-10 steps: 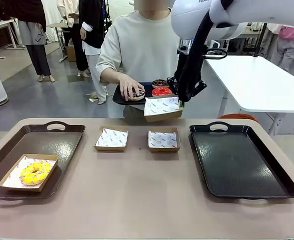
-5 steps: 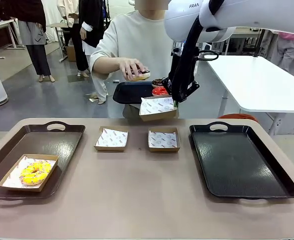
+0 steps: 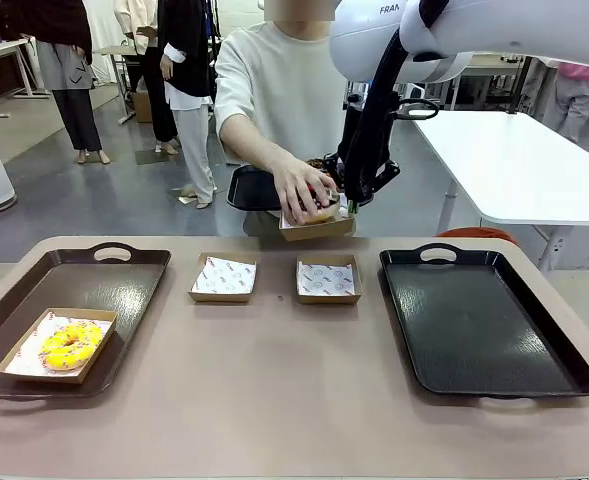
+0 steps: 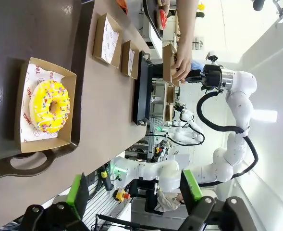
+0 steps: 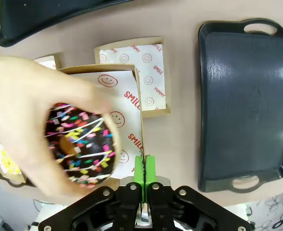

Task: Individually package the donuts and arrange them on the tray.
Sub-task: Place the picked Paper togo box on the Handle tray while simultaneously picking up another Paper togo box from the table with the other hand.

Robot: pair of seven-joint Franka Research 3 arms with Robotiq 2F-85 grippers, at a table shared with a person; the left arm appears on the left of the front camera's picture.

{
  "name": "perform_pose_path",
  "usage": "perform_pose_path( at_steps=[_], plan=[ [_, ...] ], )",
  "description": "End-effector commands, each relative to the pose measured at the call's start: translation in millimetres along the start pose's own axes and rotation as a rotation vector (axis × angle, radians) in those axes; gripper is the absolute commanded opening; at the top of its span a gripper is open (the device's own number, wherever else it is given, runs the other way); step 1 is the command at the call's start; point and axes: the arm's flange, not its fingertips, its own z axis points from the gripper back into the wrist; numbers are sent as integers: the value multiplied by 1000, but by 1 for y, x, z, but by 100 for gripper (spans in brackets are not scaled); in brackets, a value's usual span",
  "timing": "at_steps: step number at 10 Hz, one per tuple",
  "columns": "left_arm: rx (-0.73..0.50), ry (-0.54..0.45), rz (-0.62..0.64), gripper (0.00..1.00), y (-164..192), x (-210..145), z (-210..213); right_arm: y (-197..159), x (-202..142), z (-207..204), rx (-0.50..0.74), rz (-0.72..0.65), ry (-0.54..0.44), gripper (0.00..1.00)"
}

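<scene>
front view: the right gripper [image 3: 352,206] is clamped tight on the rim of a shallow brown cardboard box [image 3: 319,229], holding it at the far side while a person's hand [image 3: 302,188] reaches into it.
left wrist view: the left gripper [image 4: 134,187] gapes wide and empty off to the side of the yellow-iced ring donut [image 4: 50,113], boxed on the near-left brown tray [image 4: 35,24].
right wrist view: the dark ring donut with coloured sprinkles [image 5: 81,144] is going into the box. next, i'd guess, the box needs a level carry to that tray.

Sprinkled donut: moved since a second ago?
Yes: the hand carried the donut rightward, now over the box the right gripper holds.

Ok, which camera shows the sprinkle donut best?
The right wrist view: the dark sprinkled donut is close, sprinkles clear. Front view: the person's hand mostly hides it. Left wrist view: too small to tell.
</scene>
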Motion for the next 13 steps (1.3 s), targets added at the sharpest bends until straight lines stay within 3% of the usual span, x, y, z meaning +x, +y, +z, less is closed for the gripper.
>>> perform_pose_path(
  at_steps=[1,13],
  plan=[
    [-6,-5,-6,100,-1,-1,1,-2,-1,1,-1,-2,-2,0],
    [-6,-5,-6,100,-1,-1,1,-2,-1,1,-1,-2,-2,0]
  ],
)
